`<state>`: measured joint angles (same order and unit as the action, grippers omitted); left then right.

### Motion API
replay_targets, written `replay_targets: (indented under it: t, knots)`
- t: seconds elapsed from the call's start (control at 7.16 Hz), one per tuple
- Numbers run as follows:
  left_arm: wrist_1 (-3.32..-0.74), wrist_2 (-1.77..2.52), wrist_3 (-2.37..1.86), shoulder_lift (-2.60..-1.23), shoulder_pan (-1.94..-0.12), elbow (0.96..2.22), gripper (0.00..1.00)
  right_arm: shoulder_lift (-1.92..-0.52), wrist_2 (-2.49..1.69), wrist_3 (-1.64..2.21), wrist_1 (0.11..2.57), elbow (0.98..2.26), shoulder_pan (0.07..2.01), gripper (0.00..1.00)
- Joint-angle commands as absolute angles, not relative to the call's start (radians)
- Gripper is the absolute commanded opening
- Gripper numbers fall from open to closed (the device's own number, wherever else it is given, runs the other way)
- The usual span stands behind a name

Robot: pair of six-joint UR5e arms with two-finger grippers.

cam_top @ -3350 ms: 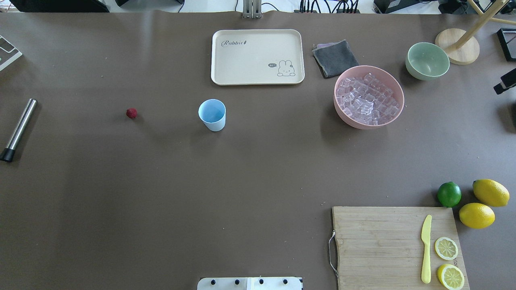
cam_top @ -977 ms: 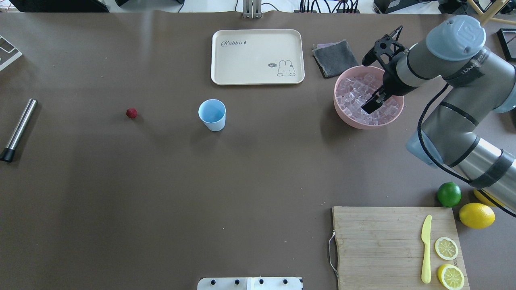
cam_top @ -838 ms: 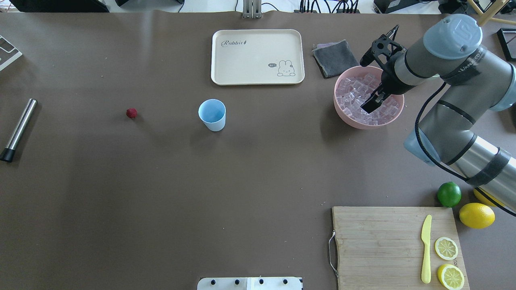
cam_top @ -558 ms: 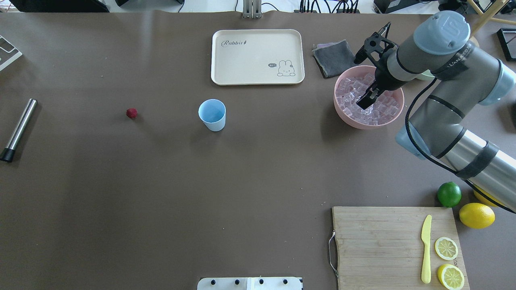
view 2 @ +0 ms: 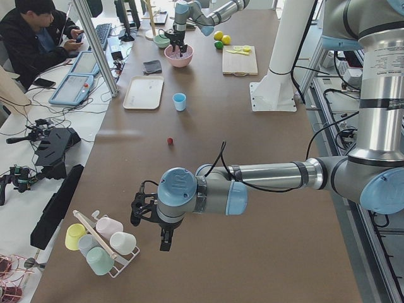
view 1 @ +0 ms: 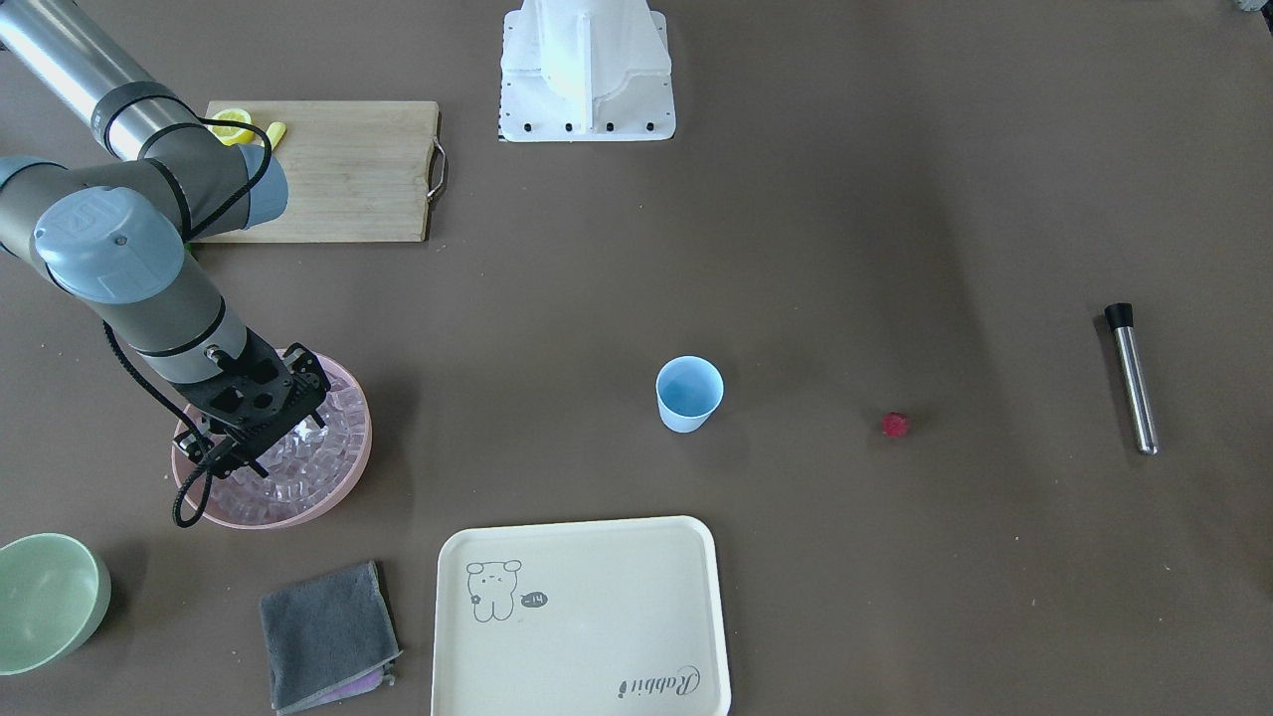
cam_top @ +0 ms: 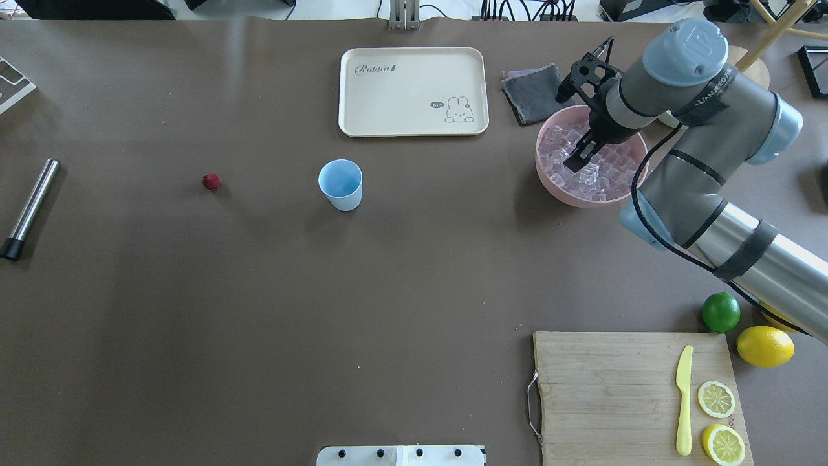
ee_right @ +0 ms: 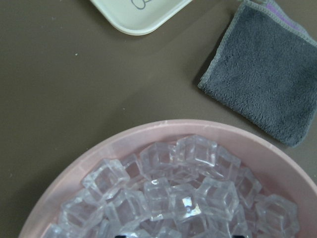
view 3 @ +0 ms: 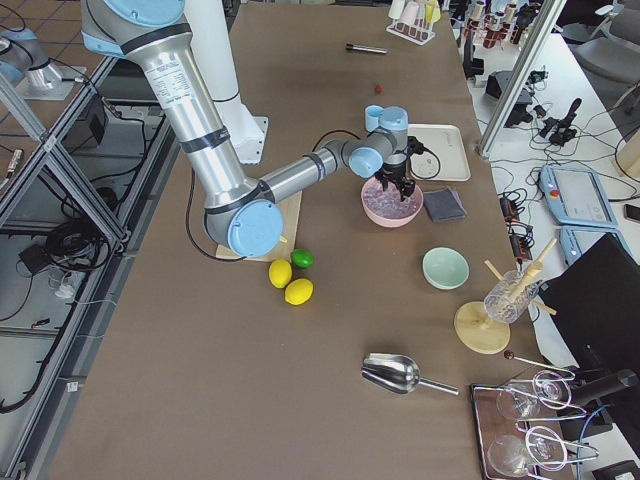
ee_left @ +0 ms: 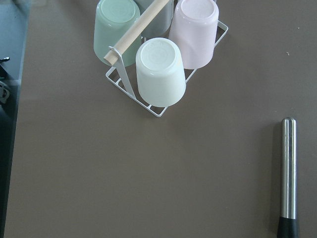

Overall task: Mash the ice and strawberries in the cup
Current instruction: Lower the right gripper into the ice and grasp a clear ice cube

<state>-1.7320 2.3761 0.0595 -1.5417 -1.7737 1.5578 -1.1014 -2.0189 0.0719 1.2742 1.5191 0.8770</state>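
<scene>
Brown table covering (cam_top: 414, 291) showed nothing mashed yet. Off to the far left the left gripper (view 2: 165, 241) was held above the table, and whether it was spread or clenched could not be told. The steel muddler (cam_top: 29, 208) lay untouched, the strawberry (cam_top: 211, 182) lay loose, and the light-blue cup (cam_top: 341, 184) stood empty. Rightward, the ice (cam_top: 608, 175) was heaped in the pink bowl (cam_top: 563, 196), where the right gripper (cam_top: 574, 160) was poised at the cubes with jaws apart and nothing gripped. Filling and mashing were judged not yet begun.

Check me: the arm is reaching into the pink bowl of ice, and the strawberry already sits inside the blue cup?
Not quite: the strawberry lies on the table, apart from the cup, as the overhead view shows. The right gripper does reach into the pink bowl of ice.
</scene>
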Motion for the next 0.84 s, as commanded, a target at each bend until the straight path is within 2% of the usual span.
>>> replay_targets:
  t: [0.0,0.7]
  knots:
    - [-1.733,2.376,0.057,-1.542,-1.778,1.565,0.99,-1.104,-2.026,0.093,1.275,1.516,0.867,0.71]
    - [-1.730,2.376,0.052,-1.542,-1.778,1.583,0.99,-1.114,-2.040,0.182,1.276,1.519,0.867,0.35]
